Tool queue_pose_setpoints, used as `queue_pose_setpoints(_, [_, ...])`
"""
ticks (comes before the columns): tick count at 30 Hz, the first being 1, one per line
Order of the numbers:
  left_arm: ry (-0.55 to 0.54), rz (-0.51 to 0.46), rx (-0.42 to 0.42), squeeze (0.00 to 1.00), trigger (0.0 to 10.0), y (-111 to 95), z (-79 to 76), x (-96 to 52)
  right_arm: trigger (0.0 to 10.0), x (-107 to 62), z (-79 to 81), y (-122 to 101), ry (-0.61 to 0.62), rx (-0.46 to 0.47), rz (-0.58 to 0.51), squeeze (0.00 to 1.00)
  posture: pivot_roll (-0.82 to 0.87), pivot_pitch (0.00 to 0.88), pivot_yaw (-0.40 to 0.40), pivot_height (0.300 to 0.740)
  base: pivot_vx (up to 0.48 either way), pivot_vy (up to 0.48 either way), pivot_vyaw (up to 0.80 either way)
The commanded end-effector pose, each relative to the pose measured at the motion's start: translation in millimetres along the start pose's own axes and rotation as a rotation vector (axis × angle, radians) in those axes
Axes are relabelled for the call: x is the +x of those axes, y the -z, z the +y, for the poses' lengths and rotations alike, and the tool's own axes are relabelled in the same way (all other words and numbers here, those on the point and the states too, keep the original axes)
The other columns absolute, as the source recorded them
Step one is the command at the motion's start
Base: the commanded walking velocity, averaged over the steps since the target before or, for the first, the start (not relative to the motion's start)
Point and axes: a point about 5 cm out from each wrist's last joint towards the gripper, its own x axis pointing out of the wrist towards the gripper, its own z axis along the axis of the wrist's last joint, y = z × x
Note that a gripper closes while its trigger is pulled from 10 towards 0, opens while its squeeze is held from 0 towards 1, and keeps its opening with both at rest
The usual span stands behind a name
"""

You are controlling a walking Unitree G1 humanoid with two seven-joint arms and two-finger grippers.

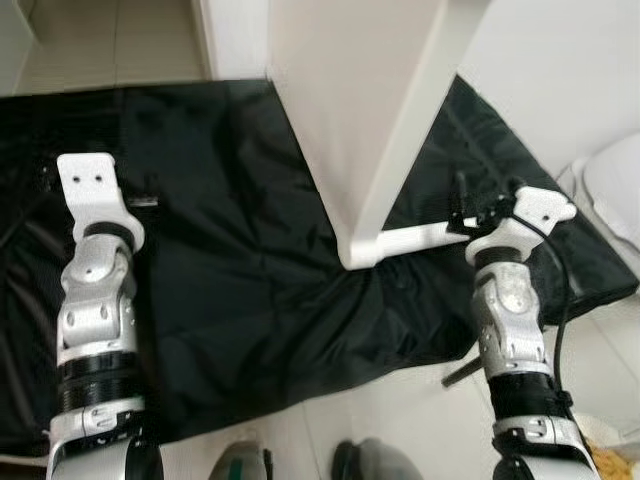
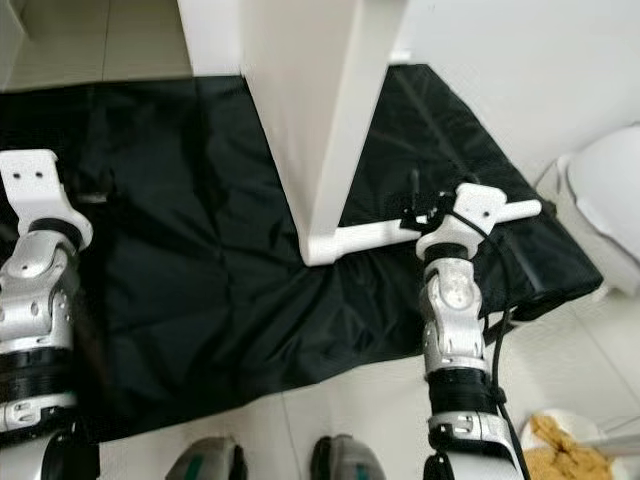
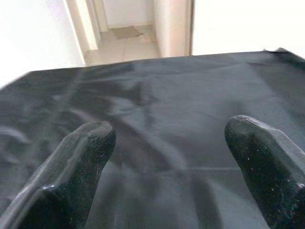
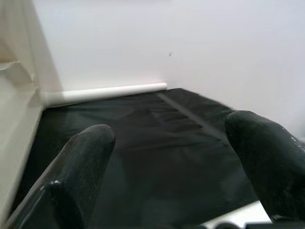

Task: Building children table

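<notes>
A white children's table (image 1: 340,110) stands on its edge on a black sheet (image 1: 230,270) spread over a raised table. One white round leg (image 1: 415,238) sticks out sideways from its lower corner, low over the sheet. My right gripper (image 4: 169,138) is open just above the leg's free end, with a second white leg (image 4: 105,93) further off against the tabletop. My left arm (image 1: 95,260) reaches out over the left part of the sheet. The left gripper (image 3: 169,138) is open with nothing between its fingers and only black sheet beneath.
A white rounded bin or toilet (image 1: 615,190) stands at the right, beside the sheet's edge. My feet (image 1: 370,465) rest on pale tiles at the sheet's near edge. A yellowish crumpled thing (image 2: 560,440) lies at the near right. A doorway (image 3: 126,28) opens beyond the sheet.
</notes>
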Motion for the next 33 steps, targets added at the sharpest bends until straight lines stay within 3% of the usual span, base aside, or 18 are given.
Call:
queue_pose_setpoints(1, [-0.029,0.008,0.011,0.0,10.0,2.0,5.4,-0.2,10.0,-1.2,5.2,3.0,-0.011,0.005,0.013,0.0,0.09,0.083,-0.04,0.74,0.0,0.394,0.0])
queue_pose_setpoints(5, [-0.031,0.008,0.012,0.0,10.0,2.1,5.2,-0.2,10.0,-1.7,4.9,3.0,-0.009,0.004,0.013,0.0,0.09,0.083,-0.04,0.74,0.0,0.394,0.0])
queue_pose_setpoints(8, [-0.03,-0.005,0.015,0.0,10.0,1.2,4.7,-0.1,10.0,-3.8,-5.5,2.3,0.09,-0.04,-0.004,0.0,0.09,0.083,-0.036,0.74,0.0,0.0,0.0])
queue_pose_setpoints(10, [-0.021,-0.017,0.037,0.0,10.0,-0.7,3.6,0.0,10.0,-9.4,-24.9,5.2,0.282,-0.09,0.009,0.0,0.09,0.083,-0.034,0.74,0.0,0.0,0.0])
queue_pose_setpoints(16, [0.011,-0.039,0.041,0.0,10.0,-5.3,1.9,0.5,10.0,-19.1,-36.3,11.6,0.427,-0.092,0.048,0.0,0.09,0.082,-0.022,0.74,0.0,0.0,0.0])
queue_pose_setpoints(25, [0.06,-0.059,0.038,0.0,10.0,-10.3,-0.2,0.6,10.0,-29.8,-23.9,11.0,0.348,-0.1,0.027,0.0,0.09,0.087,-0.015,0.74,0.0,0.0,0.0])
queue_pose_setpoints(28, [0.081,-0.069,0.037,0.0,10.0,-11.5,-0.8,-0.2,10.0,-40.7,-13.5,12.9,0.288,-0.102,0.029,0.0,0.09,0.089,-0.015,0.74,0.0,0.0,0.0])
queue_pose_setpoints(31, [0.134,-0.09,0.047,0.0,10.0,-15.4,-3.2,-2.8,10.0,-66.9,6.7,16.8,0.071,-0.071,0.054,0.0,0.09,0.099,-0.017,0.74,0.0,0.0,0.0])
queue_pose_setpoints(33, [0.147,-0.093,0.048,0.0,10.0,-16.1,-3.5,-3.4,10.0,-73.1,10.3,16.8,0.016,-0.061,0.059,0.0,0.08,0.101,-0.016,0.74,0.0,0.0,0.0])
